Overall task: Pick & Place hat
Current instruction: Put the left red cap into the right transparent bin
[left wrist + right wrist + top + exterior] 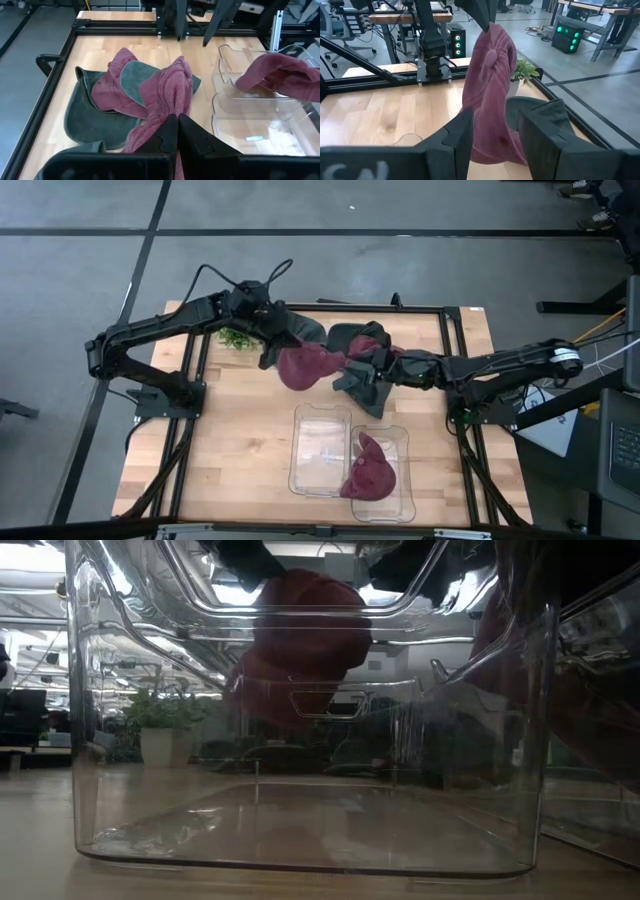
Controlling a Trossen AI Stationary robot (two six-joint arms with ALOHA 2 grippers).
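Out on the left of the bench (pixel 230 450), the left claw (pixel 176 122) is pinched tight on a maroon hat (pixel 303 366), and the hat hangs in the air above the wood, between the two arms. From its own wrist you can see how little fabric it has: just a fold at the very tips. That is the first worry. A thin pinch on soft knit could slide out if the arm swings fast.

Move across to the middle, and the pile of dark green hats (pixel 90 112) lies spread on the bench with another maroon one on top. The hanging hat's lower edge looks close to them, so a low carry may drag one along.

Below that sit two clear bins (pixel 321 450), the right-hand one already holding a maroon hat (pixel 370 470). The limp hat could drape over a bin wall instead of dropping inside.

On the right, the right claw (pixel 492 132) stands parted with the same hanging hat between its fingers, not clamped as far as I can judge. If it closes while the left one pulls, the two will tug against each other.
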